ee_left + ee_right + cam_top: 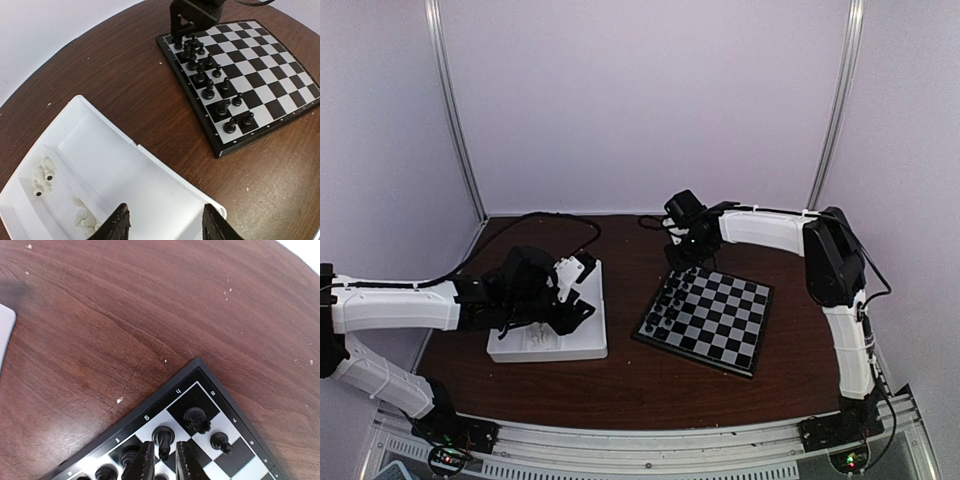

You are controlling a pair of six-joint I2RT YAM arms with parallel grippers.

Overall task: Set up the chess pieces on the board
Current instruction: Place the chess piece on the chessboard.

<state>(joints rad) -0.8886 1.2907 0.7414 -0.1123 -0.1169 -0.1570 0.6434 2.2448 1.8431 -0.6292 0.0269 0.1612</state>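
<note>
Here, left hand (165, 212) wide above smooth white tray (115, 165), right hand (165, 446) narrow, glossy chequered board (192, 399)

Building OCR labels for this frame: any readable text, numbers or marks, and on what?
"8": pale border of the board, at its corner, right wrist view.
"h": same border, next mark, upside down, so it looks like a 4.
"g": next along, upside down, looks like a 6.
Remaining border marks: too blurred to read.
The tray: no text visible.
</note>
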